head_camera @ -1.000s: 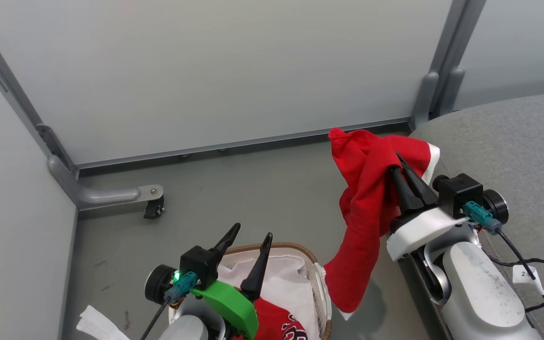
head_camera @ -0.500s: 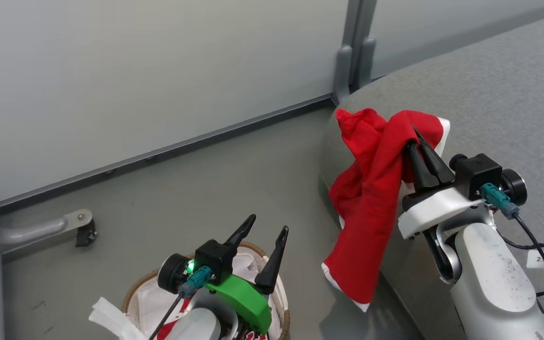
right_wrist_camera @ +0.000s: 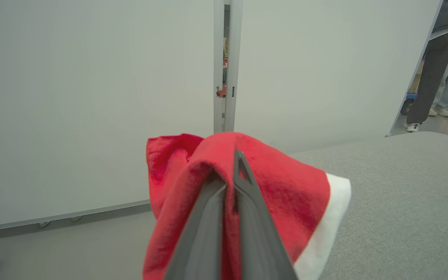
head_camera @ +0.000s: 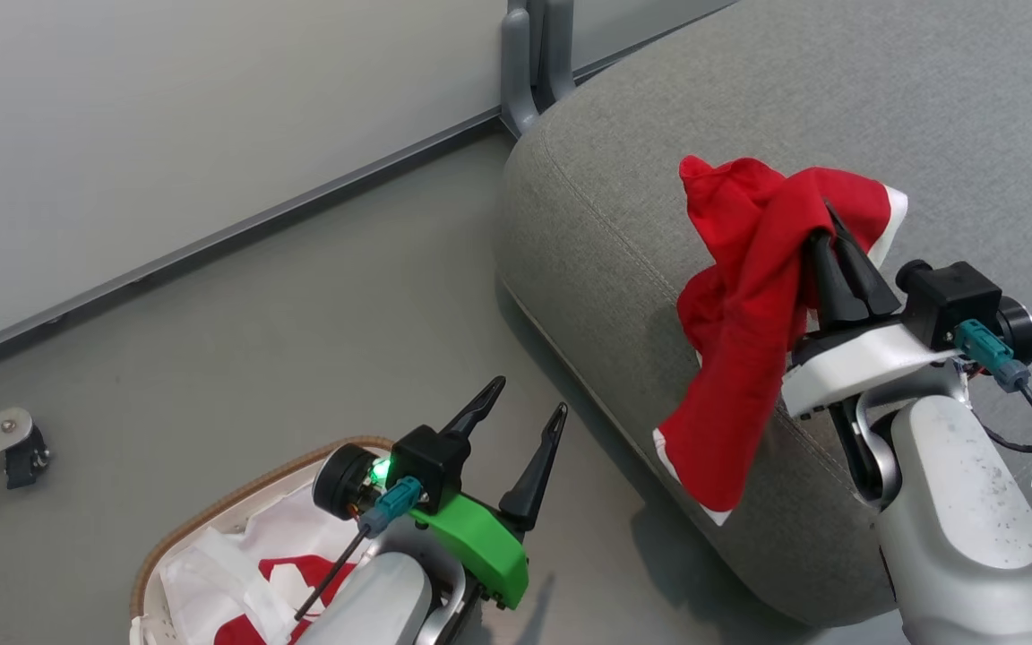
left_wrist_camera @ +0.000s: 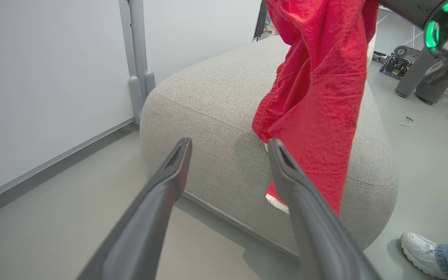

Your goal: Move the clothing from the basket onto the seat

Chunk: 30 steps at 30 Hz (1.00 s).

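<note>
My right gripper (head_camera: pixel 825 228) is shut on a red garment with white trim (head_camera: pixel 749 305), which hangs over the near edge of the grey seat (head_camera: pixel 623 224). In the right wrist view the shut fingers (right_wrist_camera: pixel 243 202) pinch the red cloth (right_wrist_camera: pixel 278 194) above the seat (right_wrist_camera: pixel 403 186). The white basket (head_camera: pixel 167 555) sits at the bottom left on the floor, with a second red garment (head_camera: pixel 301 573) on its white liner. Above the basket's right side, my left gripper (head_camera: pixel 529 408) is open and holds nothing. The left wrist view shows the hanging garment (left_wrist_camera: pixel 321 93) against the seat (left_wrist_camera: pixel 216 116).
Grey partition walls with a metal post (head_camera: pixel 534 54) stand behind the seat. A wall foot with a caster (head_camera: pixel 5 443) lies at the far left on the floor. A person's shoe (left_wrist_camera: pixel 422 249) is near the seat's corner, and people's legs (right_wrist_camera: pixel 438 66) show far off.
The head camera has swung right, bringing more of the seat into view. My right gripper, still shut on the red garment, now holds it over the seat's edge instead of beside it.
</note>
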Motion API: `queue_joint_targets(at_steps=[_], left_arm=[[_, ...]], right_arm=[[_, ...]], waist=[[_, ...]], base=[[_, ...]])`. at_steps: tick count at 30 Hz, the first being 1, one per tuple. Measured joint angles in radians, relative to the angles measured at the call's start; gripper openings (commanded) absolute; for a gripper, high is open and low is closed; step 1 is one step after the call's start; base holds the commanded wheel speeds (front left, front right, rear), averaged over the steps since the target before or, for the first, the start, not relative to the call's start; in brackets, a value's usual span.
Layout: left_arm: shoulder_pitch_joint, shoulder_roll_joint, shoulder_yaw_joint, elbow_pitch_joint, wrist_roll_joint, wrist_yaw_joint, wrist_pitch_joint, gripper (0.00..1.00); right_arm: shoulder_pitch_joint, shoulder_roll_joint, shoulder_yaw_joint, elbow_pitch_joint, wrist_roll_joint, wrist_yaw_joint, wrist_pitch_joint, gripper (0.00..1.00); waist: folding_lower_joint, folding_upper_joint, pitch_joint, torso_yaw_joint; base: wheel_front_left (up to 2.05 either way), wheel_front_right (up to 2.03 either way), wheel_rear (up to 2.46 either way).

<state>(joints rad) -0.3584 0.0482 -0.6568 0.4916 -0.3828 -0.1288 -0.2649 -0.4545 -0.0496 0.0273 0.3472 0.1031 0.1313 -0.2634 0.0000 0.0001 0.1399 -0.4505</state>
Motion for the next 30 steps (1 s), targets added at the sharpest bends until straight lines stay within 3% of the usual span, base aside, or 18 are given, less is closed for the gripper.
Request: queue_joint_targets(at_steps=[8, 15, 24, 30], left_arm=[[-0.049, 0.012, -0.020, -0.004, 0.005, 0.000, 0.000, 1.00], [-0.120, 0.044, -0.043, -0.005, 0.020, 0.000, 0.000, 1.00], [-0.191, 0.069, -0.069, -0.027, 0.037, 0.000, 0.000, 1.00], [-0.218, 0.085, -0.066, -0.041, 0.056, 0.000, 0.000, 1.00]], right_arm=[[-0.117, 0.000, -0.048, 0.010, -0.030, 0.000, 0.000, 0.00], [-0.365, -0.015, -0.143, 0.040, -0.123, 0.000, 0.000, 0.00], [-0.673, -0.173, -0.303, 0.118, -0.192, 0.000, 0.000, 0.00], [-0.733, -0.287, -0.363, 0.218, -0.228, 0.000, 0.000, 0.00]], waist=[[0.0000, 0.0000, 0.079, 0.004], [0.0000, 0.0000, 0.177, 0.033], [0.0001, 0.0000, 0.319, 0.091], [0.0002, 0.0000, 0.408, 0.137]], base=[[0.00, 0.00, 0.00], [0.00, 0.00, 0.00], [0.00, 0.00, 0.00], [0.00, 0.00, 0.00]])
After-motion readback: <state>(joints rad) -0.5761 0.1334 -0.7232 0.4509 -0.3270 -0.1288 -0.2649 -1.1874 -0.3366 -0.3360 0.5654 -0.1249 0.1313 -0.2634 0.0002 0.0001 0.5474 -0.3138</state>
